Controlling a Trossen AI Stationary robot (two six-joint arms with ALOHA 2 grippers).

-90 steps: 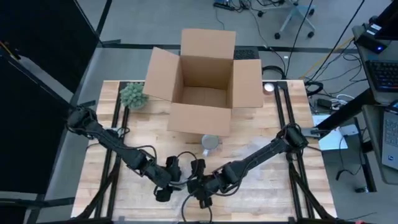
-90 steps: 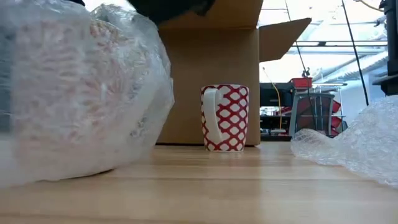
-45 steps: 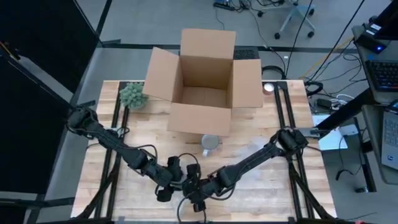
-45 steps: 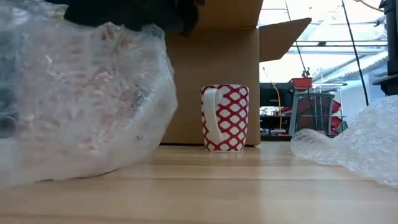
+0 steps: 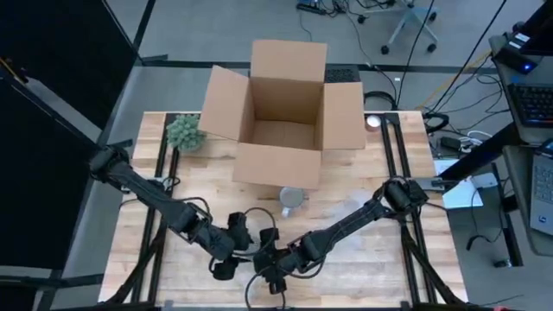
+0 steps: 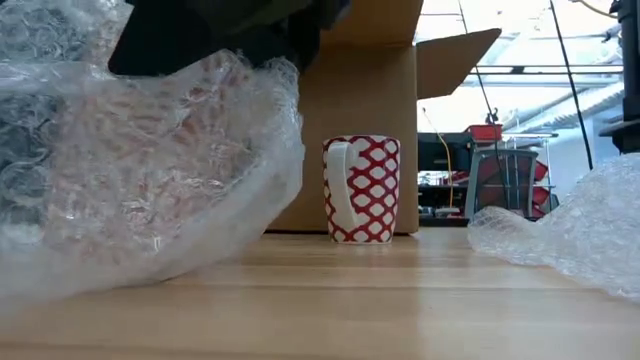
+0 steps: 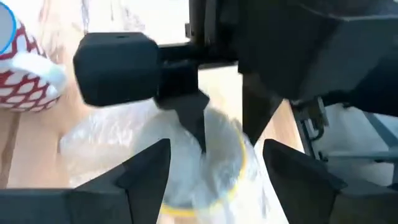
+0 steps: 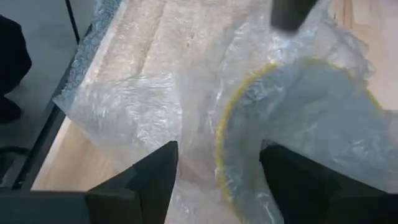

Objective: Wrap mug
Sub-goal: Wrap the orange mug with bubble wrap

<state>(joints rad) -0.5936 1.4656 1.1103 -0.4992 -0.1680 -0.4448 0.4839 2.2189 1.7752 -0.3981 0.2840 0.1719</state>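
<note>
wooden table (image 5: 363, 259): mug (image 6: 361, 189), box (image 5: 281, 121), bubble wrap (image 6: 140, 180)

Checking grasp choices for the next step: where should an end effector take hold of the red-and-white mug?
Probably by the rim of the mug, from above. It stands upright and apart from the bubble wrap, but the cardboard box stands close behind, limiting side approaches.

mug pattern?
The mug is red with a white lattice pattern and a white handle; the low view shows it best, standing in front of the cardboard box.
</note>
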